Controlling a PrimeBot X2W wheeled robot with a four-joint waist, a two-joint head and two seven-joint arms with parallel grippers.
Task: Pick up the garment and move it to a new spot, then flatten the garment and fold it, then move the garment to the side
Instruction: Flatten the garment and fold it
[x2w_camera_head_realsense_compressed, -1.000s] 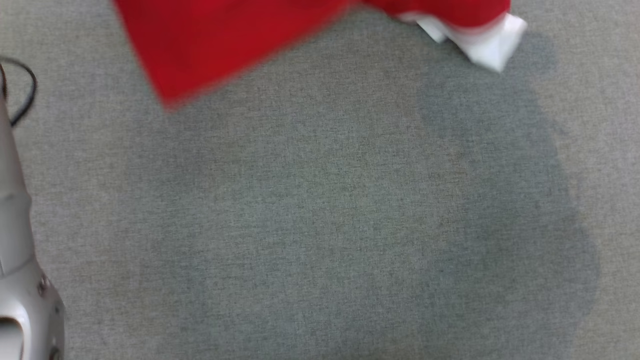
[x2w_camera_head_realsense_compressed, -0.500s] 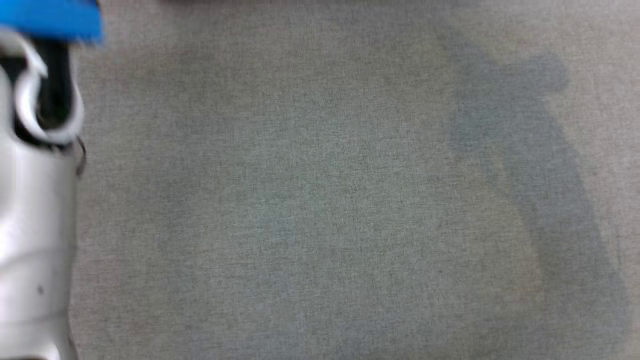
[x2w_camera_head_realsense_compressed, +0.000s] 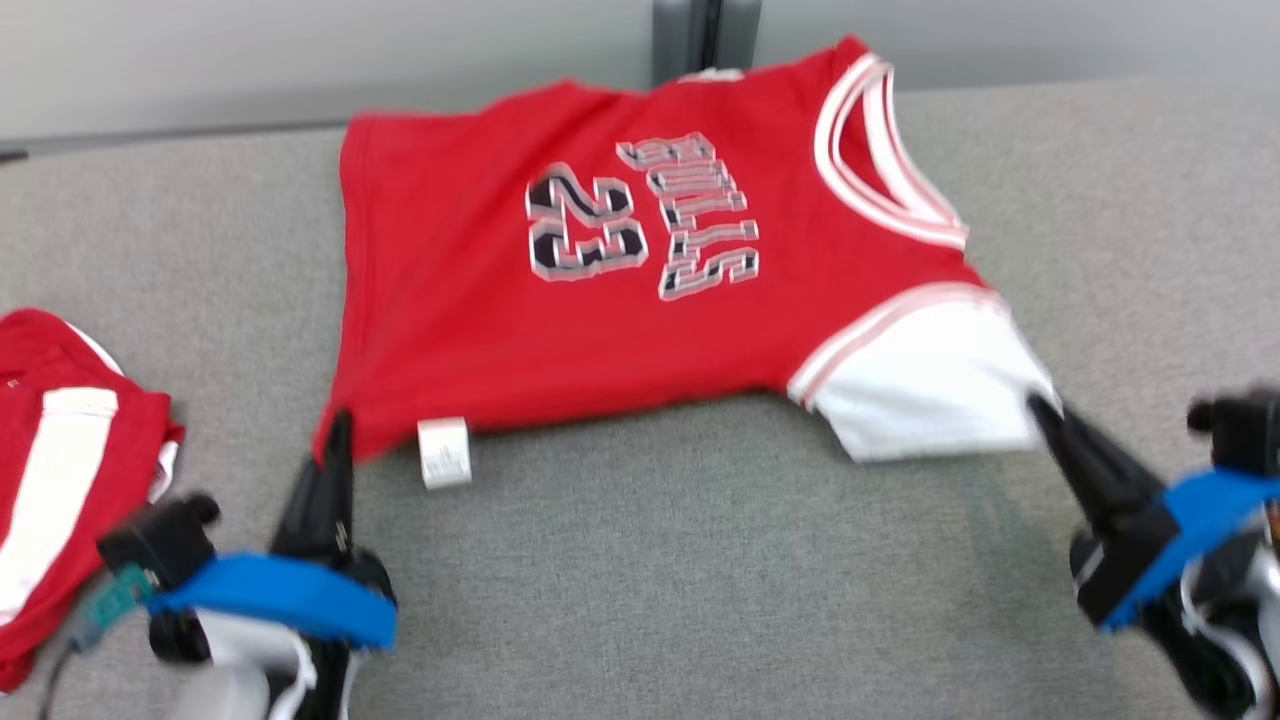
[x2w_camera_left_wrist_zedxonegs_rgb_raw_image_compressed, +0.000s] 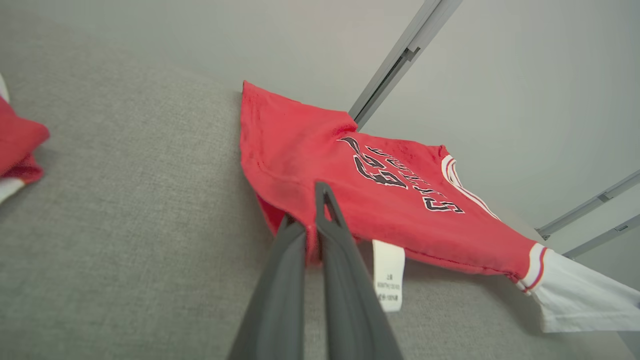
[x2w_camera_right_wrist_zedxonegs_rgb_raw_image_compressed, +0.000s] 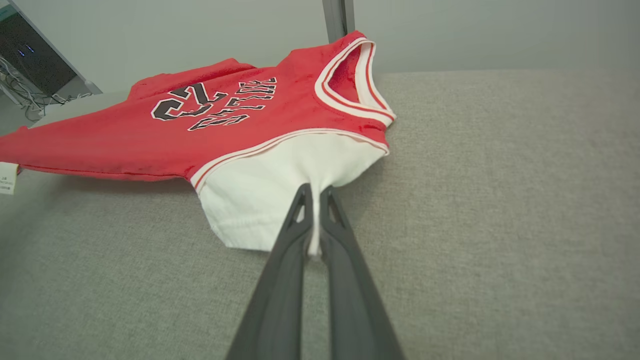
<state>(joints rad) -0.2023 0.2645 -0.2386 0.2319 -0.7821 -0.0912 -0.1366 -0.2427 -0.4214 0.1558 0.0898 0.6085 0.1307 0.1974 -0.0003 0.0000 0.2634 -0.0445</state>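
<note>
Newly in view: "BULLS 23" jersey (x2w_camera_head_realsense_compressed: 600, 325)

Red short-sleeved cloth jersey (x2w_camera_head_realsense_compressed: 600, 330): white sleeve, red-and-white striped trim at neck and sleeve seam, black digits and letters edged in white. Small white fabric label (x2w_camera_head_realsense_compressed: 443, 452) at its hem. Grey woven upholstery surface (x2w_camera_head_realsense_compressed: 700, 580), finely flecked. Second red folded garment (x2w_camera_head_realsense_compressed: 40, 360), white stripe.

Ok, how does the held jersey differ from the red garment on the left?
The jersey lies spread out, number showing; the other garment sits in a compact bundle. The left gripper pinches the jersey's hem corner and the right gripper its white sleeve; the other garment is held by neither. Both are red with white, on the grey surface.
</note>
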